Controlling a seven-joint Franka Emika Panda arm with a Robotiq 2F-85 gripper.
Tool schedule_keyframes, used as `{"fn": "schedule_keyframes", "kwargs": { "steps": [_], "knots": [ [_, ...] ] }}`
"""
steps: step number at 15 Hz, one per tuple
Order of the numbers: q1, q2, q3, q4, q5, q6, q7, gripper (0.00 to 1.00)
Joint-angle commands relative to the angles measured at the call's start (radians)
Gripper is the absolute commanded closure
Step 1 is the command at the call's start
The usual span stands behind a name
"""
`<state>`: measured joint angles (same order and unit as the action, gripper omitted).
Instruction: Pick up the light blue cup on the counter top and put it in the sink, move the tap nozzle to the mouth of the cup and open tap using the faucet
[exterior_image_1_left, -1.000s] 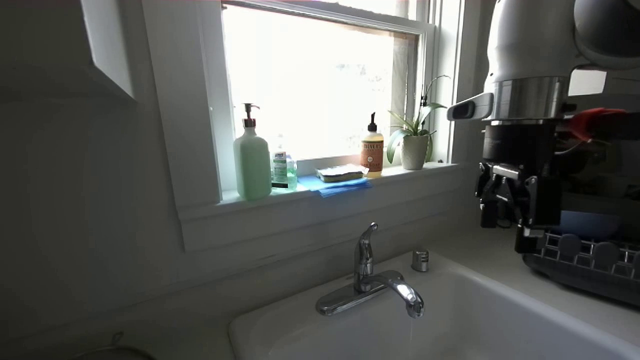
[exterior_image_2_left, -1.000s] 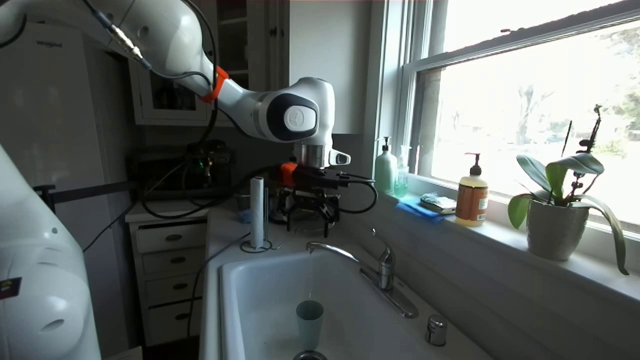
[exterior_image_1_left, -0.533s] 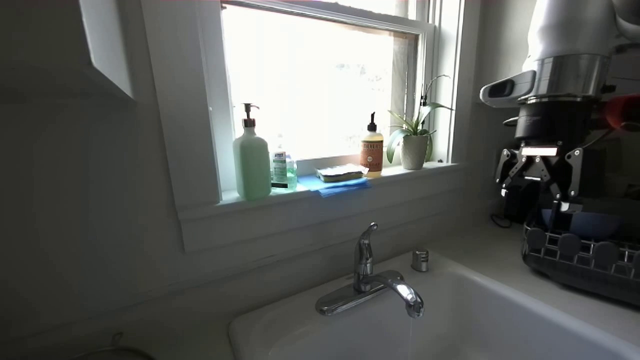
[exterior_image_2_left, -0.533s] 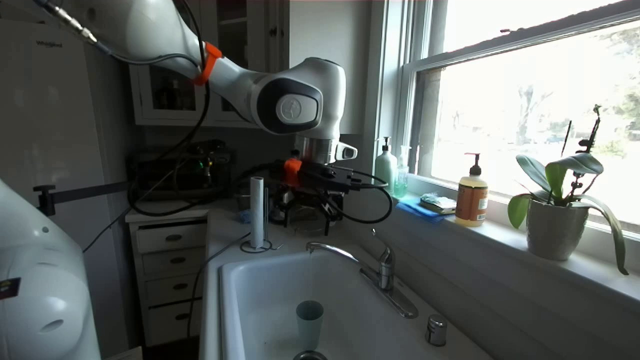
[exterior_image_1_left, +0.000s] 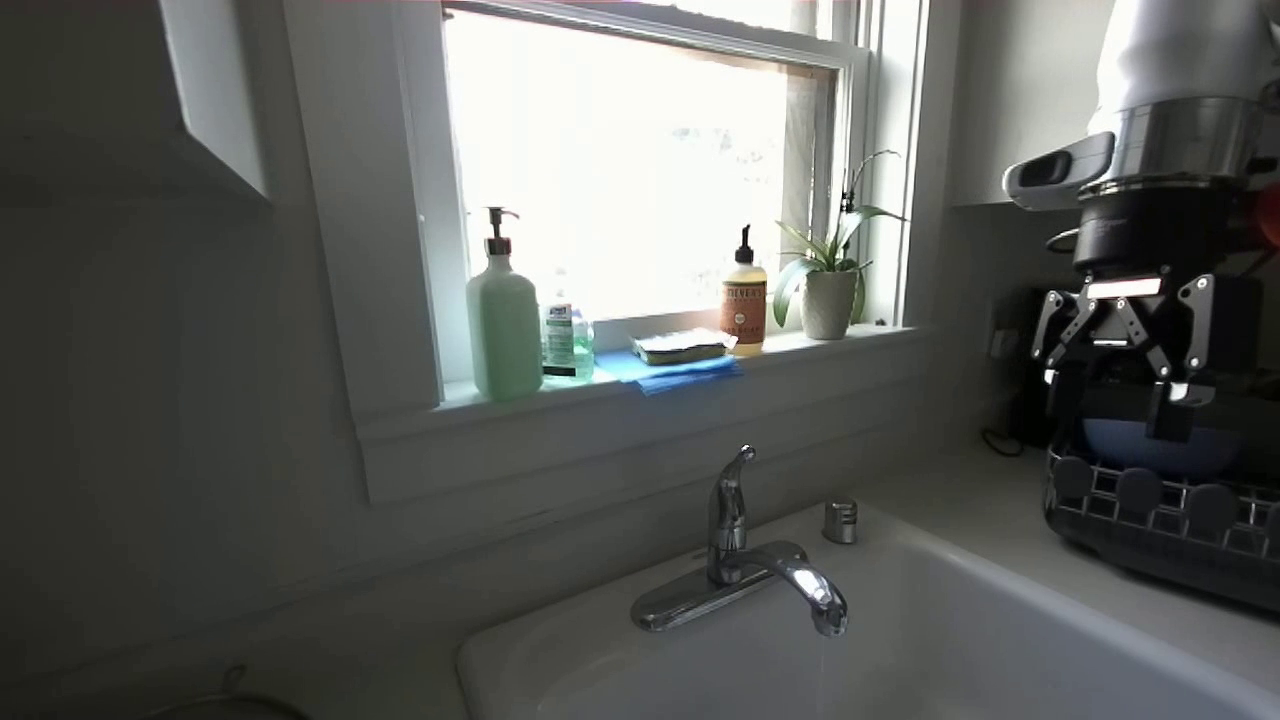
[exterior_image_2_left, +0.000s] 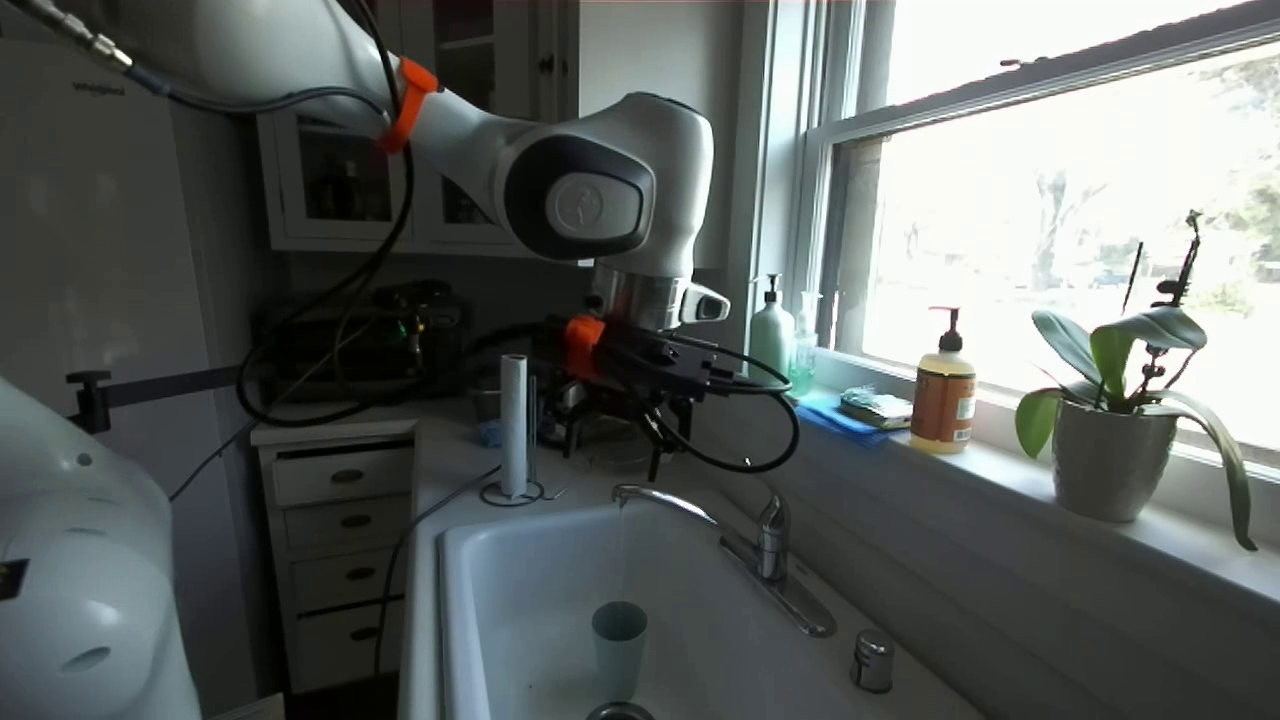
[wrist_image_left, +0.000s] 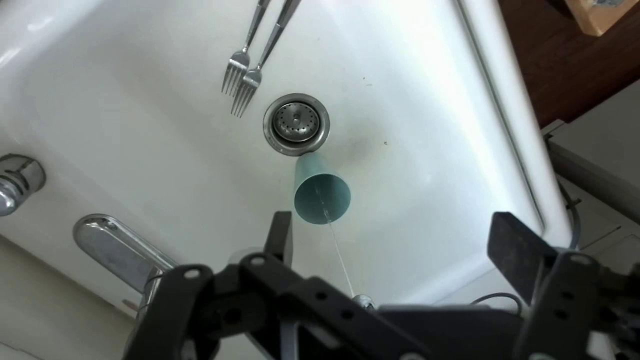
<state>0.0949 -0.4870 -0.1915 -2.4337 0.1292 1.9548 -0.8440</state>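
The light blue cup (exterior_image_2_left: 620, 655) stands upright in the white sink (exterior_image_2_left: 460, 600), near the drain. It also shows in the wrist view (wrist_image_left: 322, 195), its open mouth facing the camera. The chrome tap's spout (exterior_image_1_left: 800, 578) reaches over the sink, and its nozzle tip (wrist_image_left: 364, 301) shows partly behind the gripper in the wrist view. A thin water stream (wrist_image_left: 341, 257) runs from the nozzle into the cup. The faucet handle (exterior_image_1_left: 733, 500) stands upright on the tap base. My gripper (wrist_image_left: 395, 232) is open and empty, above the sink and apart from the tap and cup.
Two forks (wrist_image_left: 245, 75) lie beside the drain (wrist_image_left: 296, 122). A dish rack (exterior_image_1_left: 1160, 510) with a blue bowl (exterior_image_1_left: 1150, 447) stands beside the sink. A paper towel holder (exterior_image_2_left: 514, 425) stands on the counter. Soap bottles (exterior_image_1_left: 505, 330) and a potted plant (exterior_image_2_left: 1115, 455) line the windowsill.
The arm has risen and moved away from the tap, and the gripper has turned, its open fingers now facing an exterior view. The cup and tap have not moved; water keeps running thinly.
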Motion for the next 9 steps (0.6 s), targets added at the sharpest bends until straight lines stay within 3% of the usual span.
{"fn": "schedule_keyframes", "kwargs": {
  "steps": [1, 9],
  "knots": [
    [-0.023, -0.040, -0.002, -0.021, 0.016, 0.005, -0.019, 0.00],
    [-0.027, -0.016, 0.005, 0.002, 0.005, 0.001, -0.004, 0.00]
  ]
}}
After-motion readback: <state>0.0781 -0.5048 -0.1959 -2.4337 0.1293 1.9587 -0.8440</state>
